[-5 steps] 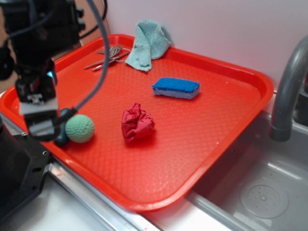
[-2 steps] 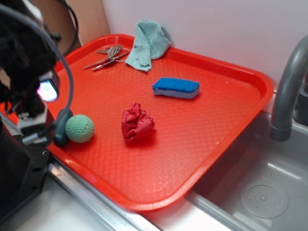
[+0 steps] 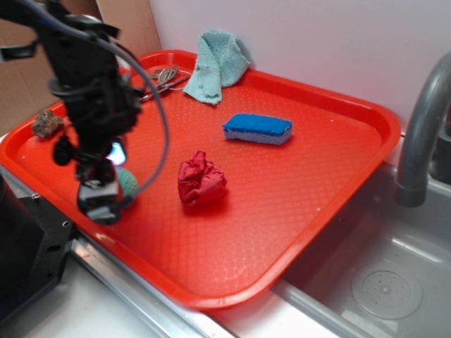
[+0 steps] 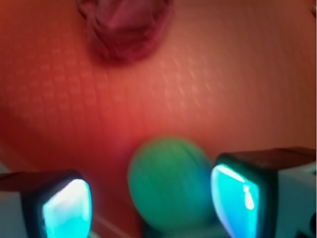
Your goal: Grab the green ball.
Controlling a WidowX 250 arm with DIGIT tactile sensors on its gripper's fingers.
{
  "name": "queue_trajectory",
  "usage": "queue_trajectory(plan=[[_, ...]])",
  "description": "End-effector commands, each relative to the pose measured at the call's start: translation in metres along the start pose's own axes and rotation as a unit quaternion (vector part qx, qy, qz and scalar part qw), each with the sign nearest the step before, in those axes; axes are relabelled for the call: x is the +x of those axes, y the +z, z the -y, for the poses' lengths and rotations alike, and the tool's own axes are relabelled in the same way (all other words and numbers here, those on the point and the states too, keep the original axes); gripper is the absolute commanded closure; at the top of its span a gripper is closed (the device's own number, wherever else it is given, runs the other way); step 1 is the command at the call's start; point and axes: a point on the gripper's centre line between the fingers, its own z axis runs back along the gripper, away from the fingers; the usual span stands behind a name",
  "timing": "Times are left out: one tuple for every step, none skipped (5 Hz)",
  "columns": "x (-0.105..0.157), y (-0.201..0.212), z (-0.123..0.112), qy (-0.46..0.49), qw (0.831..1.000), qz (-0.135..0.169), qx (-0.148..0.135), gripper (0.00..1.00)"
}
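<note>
Exterior view is mostly filled by a big red plastic tray [image 3: 296, 211] with a fine grid texture. At the right edge of the frame a grey curved faucet [image 3: 423, 120] rises over a metal sink [image 3: 380, 282]. The black robot arm [image 3: 88, 84] comes down at the left of the frame, and its gripper [image 3: 104, 201] sits low over the tray's near-left part. A light teal knitted cloth [image 3: 215, 63] is draped against the tray's far rim at the top. A blue rectangular sponge [image 3: 258, 129] lies around the upper middle, and a crumpled red cloth wad [image 3: 201, 179] sits near the centre. The small pale green ball [image 3: 130, 182] peeks out right behind the gripper, mostly hidden by it.

Wrist view is blurry, but the green ball [image 4: 168, 183] sits between the two fingers [image 4: 237, 191], which are spread apart with a gap only on the ball's left side, so nothing is gripped. The red wad [image 4: 124, 27] is at the top of that frame.
</note>
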Motion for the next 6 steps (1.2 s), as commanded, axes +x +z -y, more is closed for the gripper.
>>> queue_trajectory(plan=[[-0.014,-0.017,0.005,0.004,1.0,-0.018,-0.01,1.0],[-0.021,0.0,0.0,0.019,1.0,-0.009,-0.004,1.0],[-0.028,0.014,-0.004,0.039,0.999,0.005,0.012,1.0],[-0.029,0.019,-0.006,0.047,0.999,0.01,-0.005,1.0],[-0.028,0.03,-0.008,0.037,0.998,0.039,-0.018,0.0],[-0.027,0.02,-0.006,0.007,0.997,0.063,-0.048,0.0]])
